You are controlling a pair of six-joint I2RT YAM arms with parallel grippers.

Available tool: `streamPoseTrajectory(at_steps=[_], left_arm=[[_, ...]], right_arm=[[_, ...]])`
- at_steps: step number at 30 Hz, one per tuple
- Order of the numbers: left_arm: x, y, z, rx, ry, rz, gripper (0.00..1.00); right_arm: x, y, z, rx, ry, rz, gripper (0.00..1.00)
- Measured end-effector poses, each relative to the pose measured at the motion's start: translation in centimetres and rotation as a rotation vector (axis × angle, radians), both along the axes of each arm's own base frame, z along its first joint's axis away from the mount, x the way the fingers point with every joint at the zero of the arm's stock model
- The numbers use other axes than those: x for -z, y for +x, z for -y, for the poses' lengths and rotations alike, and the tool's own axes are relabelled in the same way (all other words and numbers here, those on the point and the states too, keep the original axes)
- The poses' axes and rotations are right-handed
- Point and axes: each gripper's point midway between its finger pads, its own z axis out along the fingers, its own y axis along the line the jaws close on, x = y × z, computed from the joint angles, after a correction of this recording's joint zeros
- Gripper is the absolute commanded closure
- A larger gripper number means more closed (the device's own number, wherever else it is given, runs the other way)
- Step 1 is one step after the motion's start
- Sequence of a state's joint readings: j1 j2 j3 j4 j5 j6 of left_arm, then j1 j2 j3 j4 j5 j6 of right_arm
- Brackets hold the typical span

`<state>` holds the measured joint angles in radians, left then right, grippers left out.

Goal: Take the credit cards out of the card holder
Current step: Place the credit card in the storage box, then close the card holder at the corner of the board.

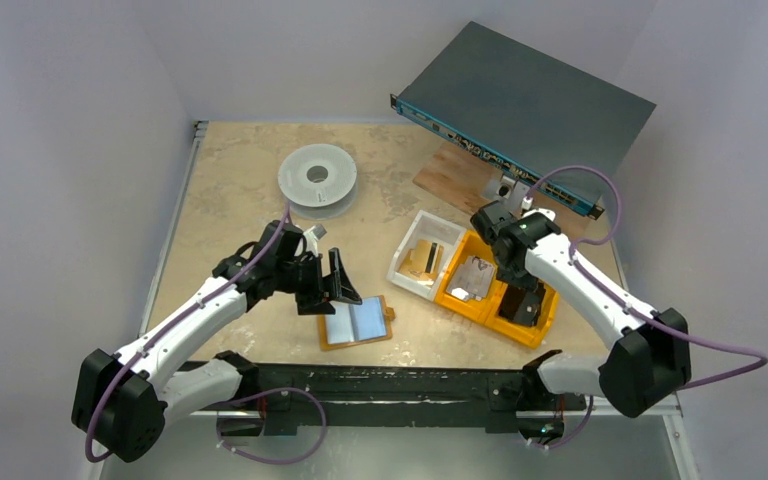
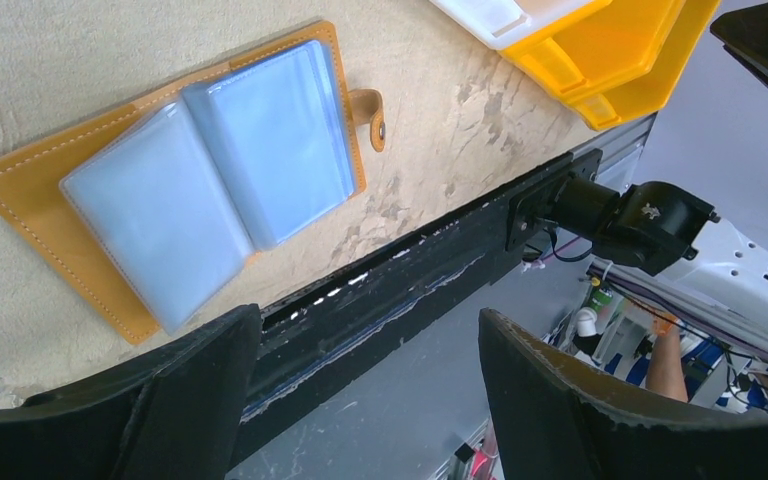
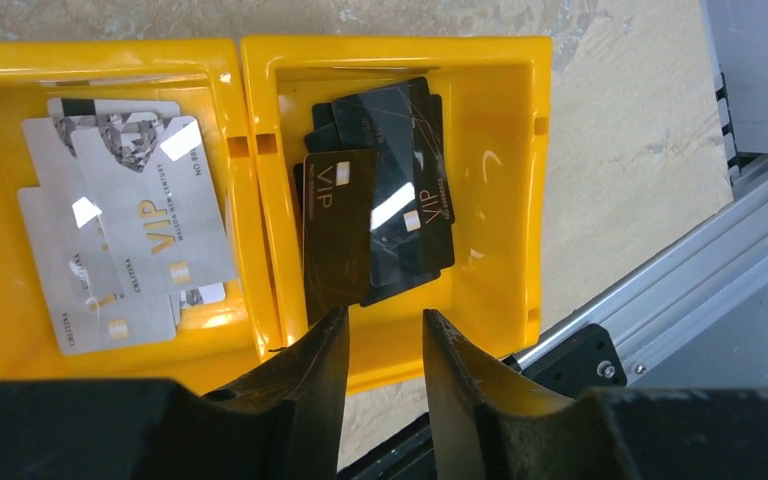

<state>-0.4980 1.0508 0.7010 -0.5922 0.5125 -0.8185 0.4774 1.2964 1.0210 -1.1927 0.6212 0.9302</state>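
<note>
Currently the mustard-orange leather card holder (image 1: 357,322) lies opened on the beige counter (image 1: 230,200) beside the wide-open left tool (image 1: 330,290); the right tool (image 3: 384,318), slightly parted, empty, hangs over a yellow plastic bin (image 3: 538,200) of black cards (image 3: 400,200).

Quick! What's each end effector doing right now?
Left end effector: wide open, holding nothing.
Right end effector: partly open, holding nothing.

Mustard-orange card holder (image 2: 20,190), black cards (image 3: 400,190), silver cards (image 3: 130,230), yellow bins (image 3: 495,200)
</note>
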Motion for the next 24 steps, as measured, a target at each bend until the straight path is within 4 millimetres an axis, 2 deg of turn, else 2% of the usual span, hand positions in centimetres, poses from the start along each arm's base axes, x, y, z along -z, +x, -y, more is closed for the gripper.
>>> streamPoseTrajectory(at_steps=[7, 12, 15, 18, 24], left_arm=[[0.3, 0.4, -0.3, -0.036, 0.022, 0.002, 0.20], [1.6, 1.1, -1.7, -0.129, 0.100, 0.012, 0.20], [3.0, 1.2, -3.3, -0.201, 0.174, 0.010, 0.21], [4.7, 0.7, -5.2, -0.278, 0.246, 0.004, 0.23], [7.7, -0.3, -7.0, -0.358, 0.303, -0.023, 0.33]], right_arm=[[-0.9, -0.1, -1.0, -0.050, 0.082, 0.036, 0.57], [-2.9, 0.8, -4.1, -0.144, 0.262, 0.163, 0.41], [-4.0, 0.9, -6.4, -0.220, 0.379, 0.241, 0.41], [-4.4, 0.5, -9.7, -0.322, 0.488, 0.284, 0.40], [-3.5, -1.8, -18.4, -0.601, 0.624, 0.241, 0.34]])
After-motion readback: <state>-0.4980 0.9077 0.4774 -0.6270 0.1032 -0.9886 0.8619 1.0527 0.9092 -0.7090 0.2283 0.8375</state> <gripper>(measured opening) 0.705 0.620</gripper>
